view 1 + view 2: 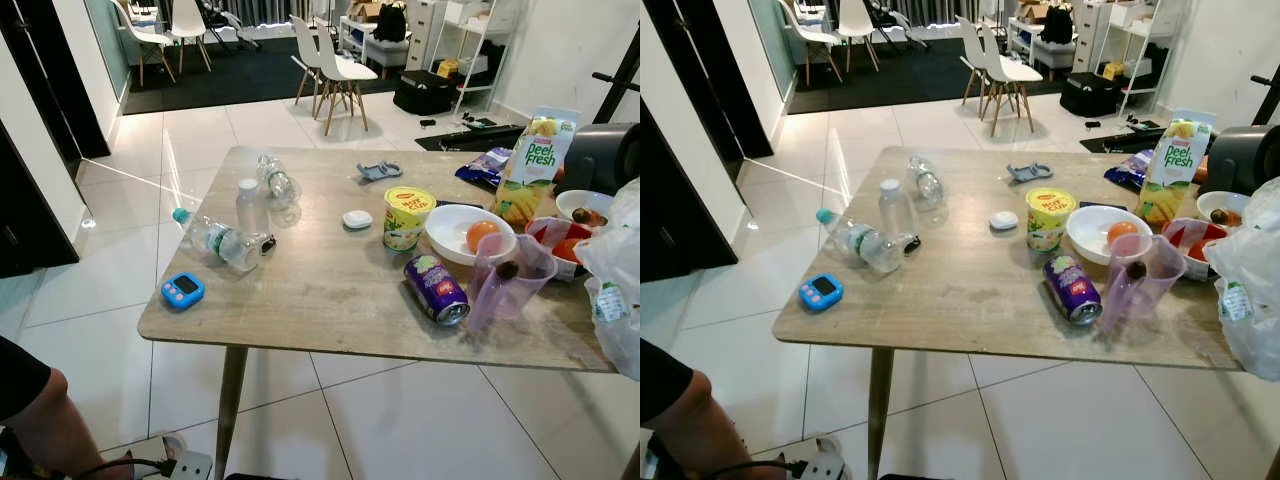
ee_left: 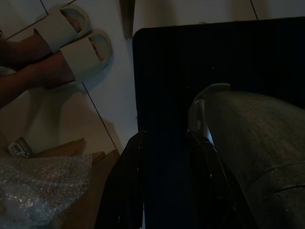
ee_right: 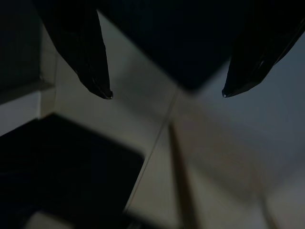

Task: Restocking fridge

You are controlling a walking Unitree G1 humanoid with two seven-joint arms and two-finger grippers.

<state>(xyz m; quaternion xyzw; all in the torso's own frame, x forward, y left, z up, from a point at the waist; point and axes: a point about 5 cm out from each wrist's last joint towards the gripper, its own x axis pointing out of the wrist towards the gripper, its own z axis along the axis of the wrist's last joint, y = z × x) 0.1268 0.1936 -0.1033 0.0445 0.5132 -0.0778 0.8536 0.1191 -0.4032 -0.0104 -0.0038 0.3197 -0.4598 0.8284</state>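
On the wooden table (image 1: 320, 290) lie two clear water bottles (image 1: 222, 240) (image 1: 276, 180), and a third bottle (image 1: 250, 205) stands between them. A purple can (image 1: 436, 288) lies on its side near the front edge. Behind it stand a yellow cup (image 1: 408, 217), a white bowl (image 1: 455, 238) holding an orange fruit (image 1: 481, 235), and a Peel Fresh juice carton (image 1: 535, 165). My left gripper (image 2: 164, 136) hangs low over a dark surface, its fingers apart and holding nothing. My right gripper (image 3: 166, 94) hangs open above the floor.
A blue timer (image 1: 182, 290) sits at the table's left front corner. A clear plastic jug (image 1: 510, 280), a red-rimmed bowl (image 1: 560, 245) and a plastic bag (image 1: 615, 290) crowd the right end. A person's leg (image 1: 35, 410) is at lower left, and sandalled feet (image 2: 71, 43) stand nearby. White chairs (image 1: 335, 70) stand beyond.
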